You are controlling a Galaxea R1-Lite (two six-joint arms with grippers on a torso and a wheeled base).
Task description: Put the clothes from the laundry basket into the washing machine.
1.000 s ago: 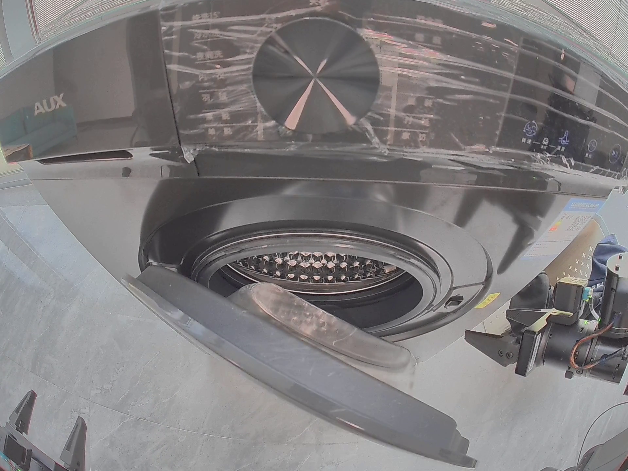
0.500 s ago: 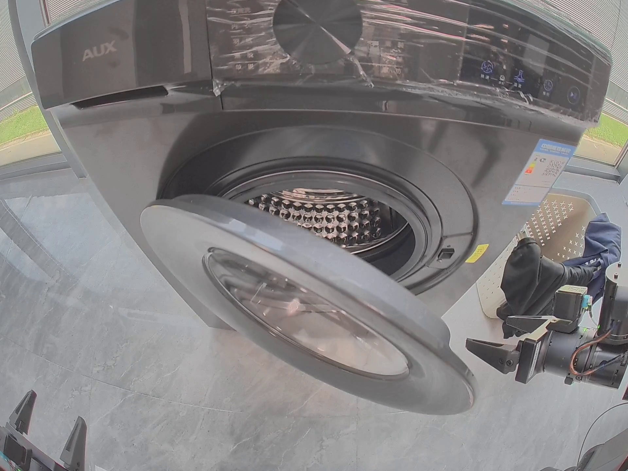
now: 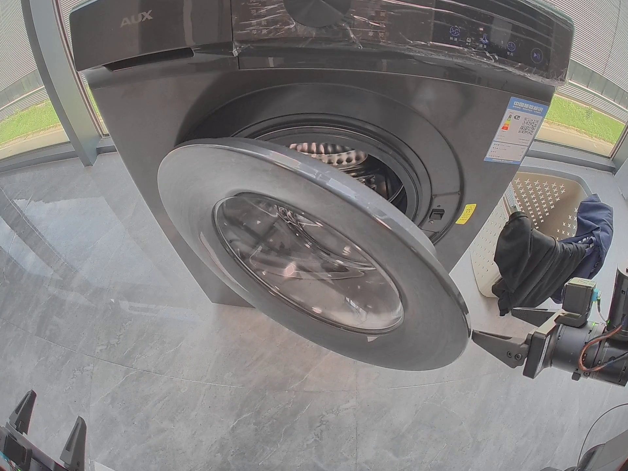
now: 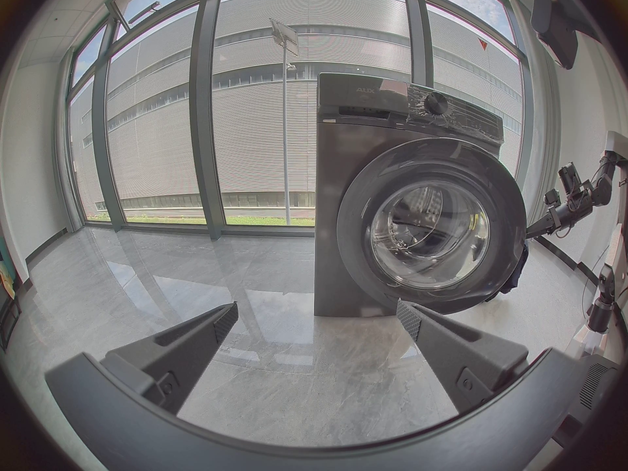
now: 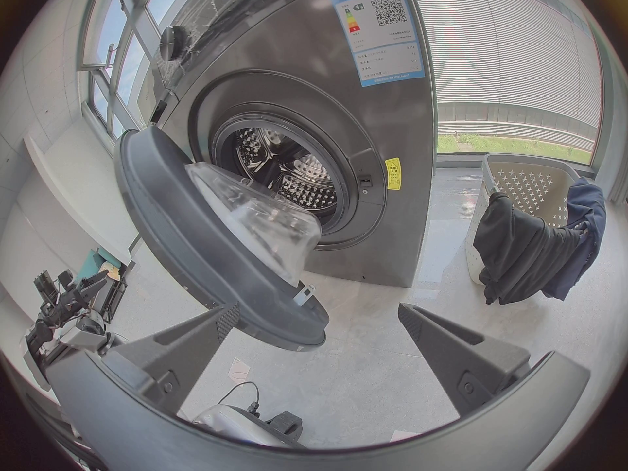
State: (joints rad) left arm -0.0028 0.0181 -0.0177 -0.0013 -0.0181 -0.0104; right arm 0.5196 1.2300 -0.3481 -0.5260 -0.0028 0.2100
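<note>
The grey washing machine (image 3: 314,93) stands ahead with its round door (image 3: 307,256) swung open toward me; the steel drum (image 3: 340,161) shows behind it. To the machine's right stands a cream laundry basket (image 3: 549,197) with a black garment (image 3: 533,263) and a dark blue garment (image 3: 595,227) draped over its rim. My right gripper (image 3: 497,335) is open and empty, level with the door's lower right edge, in front of the basket. My left gripper (image 3: 49,423) is open and empty, low at the left, far from the machine. The right wrist view shows the basket (image 5: 530,184) and black garment (image 5: 520,253).
Glossy grey tiled floor (image 3: 163,374) spreads open to the left and front of the machine. A window frame post (image 3: 55,67) stands behind on the left. The open door juts out between my two arms.
The head camera has pulled back and tilted, so the machine looks farther and the basket with clothes shows more fully. Both grippers keep their places in the picture.
</note>
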